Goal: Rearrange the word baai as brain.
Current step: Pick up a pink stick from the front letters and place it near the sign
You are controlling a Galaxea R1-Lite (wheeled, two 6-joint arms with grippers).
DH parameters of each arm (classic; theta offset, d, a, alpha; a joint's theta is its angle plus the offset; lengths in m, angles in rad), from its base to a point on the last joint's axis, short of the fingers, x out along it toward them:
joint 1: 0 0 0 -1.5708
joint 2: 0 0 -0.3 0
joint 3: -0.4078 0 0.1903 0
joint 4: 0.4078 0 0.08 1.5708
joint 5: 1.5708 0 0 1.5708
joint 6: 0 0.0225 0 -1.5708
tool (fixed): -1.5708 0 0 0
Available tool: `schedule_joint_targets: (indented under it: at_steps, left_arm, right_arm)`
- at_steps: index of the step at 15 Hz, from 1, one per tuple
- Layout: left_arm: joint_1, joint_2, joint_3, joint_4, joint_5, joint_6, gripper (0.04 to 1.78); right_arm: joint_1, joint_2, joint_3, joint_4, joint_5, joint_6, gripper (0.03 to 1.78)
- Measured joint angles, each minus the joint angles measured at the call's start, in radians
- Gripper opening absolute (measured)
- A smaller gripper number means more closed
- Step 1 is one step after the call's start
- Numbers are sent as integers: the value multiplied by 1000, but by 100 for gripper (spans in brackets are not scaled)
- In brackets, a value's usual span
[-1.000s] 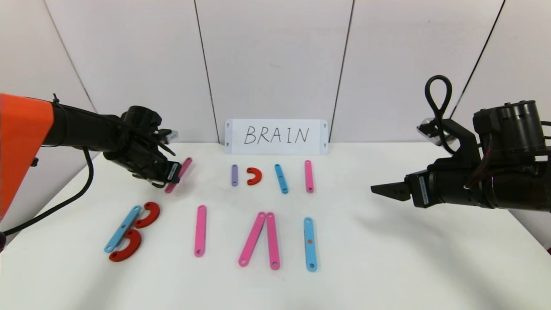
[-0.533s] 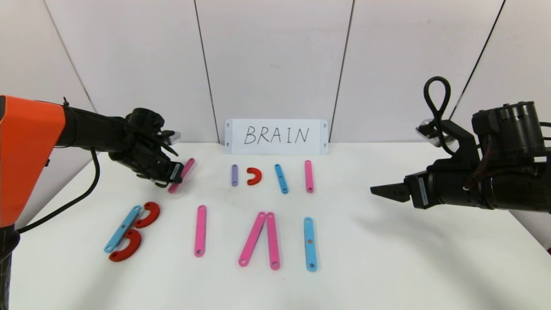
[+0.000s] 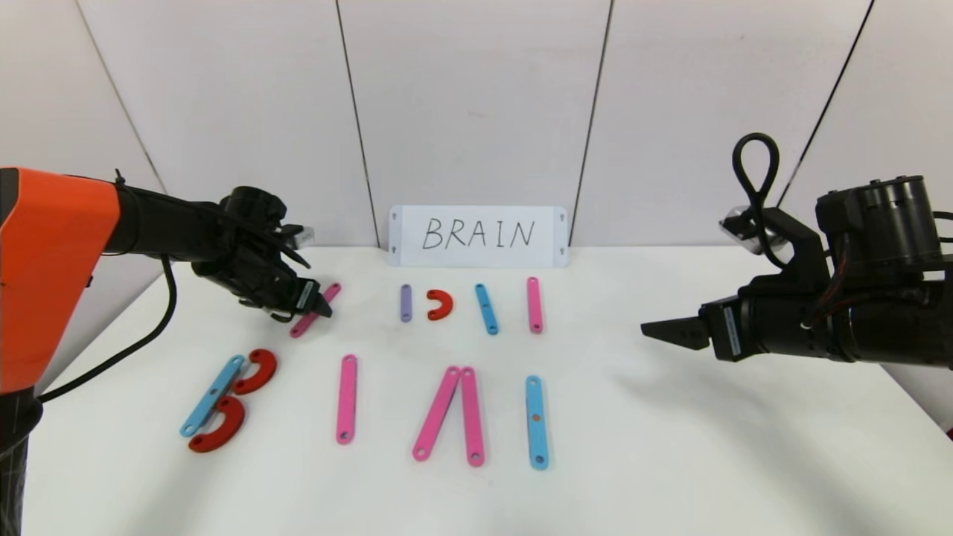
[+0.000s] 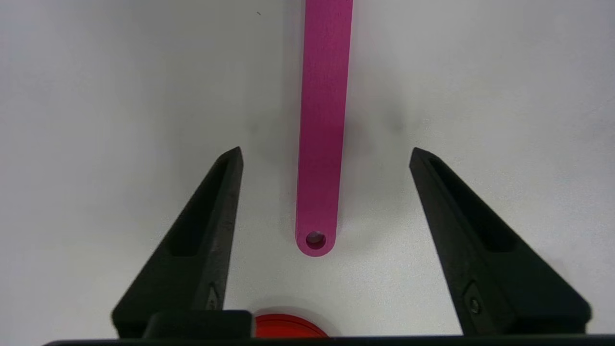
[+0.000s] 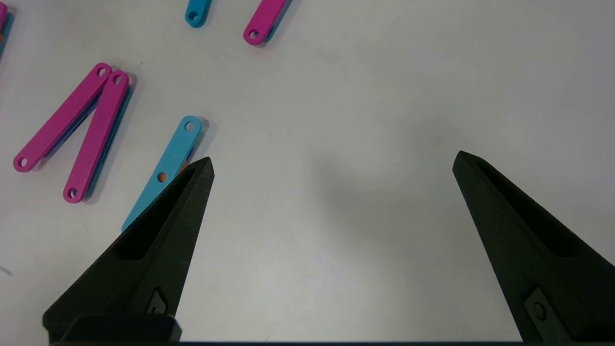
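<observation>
Left gripper [image 4: 324, 151] wide over a loose pink bar [image 4: 322, 125]; right gripper [image 5: 331, 163] wide, idle.
Risk: withdrawing low, a fingertip [image 4: 230, 158] could nudge the bar toward the table's [image 3: 670, 447] far-left corner.

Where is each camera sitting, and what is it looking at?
Head view: up on the robot's head, looking down at the table and BRAIN sign; both arms show.
Left wrist view: on the left arm, looking down at a pink bar between the open left gripper fingers.
Right wrist view: on the right arm, above bare table; open right gripper shows.
Shared: head and right wrist both show the blue bar.
</observation>
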Motion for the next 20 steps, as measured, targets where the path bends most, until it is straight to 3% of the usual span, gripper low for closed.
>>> schedule_joint_targets:
  at_steps: [3, 5, 9, 15, 17, 20]
  left_arm:
    - [-6, -39, 20, 28, 0, -14, 165]
    - [-23, -86, 41, 80, 4, -51, 173]
    - [-107, -207, 164, 109, 41, -270, 174]
    - [-297, -329, 382, 40, 251, -575, 174]
    - [-337, -341, 436, 32, 309, -603, 174]
    - [-369, -346, 513, -50, 319, -623, 174]
  right_arm:
    - [0, 0, 0, 0, 0, 0, 174]
    - [-1, 0, 0, 0, 0, 0, 174]
    - [-1, 0, 0, 0, -1, 0, 174]
    - [-2, 0, 1, 0, -1, 3, 174]
    - [-1, -2, 2, 0, -1, 4, 174]
    - [-1, -4, 4, 0, -1, 4, 174]
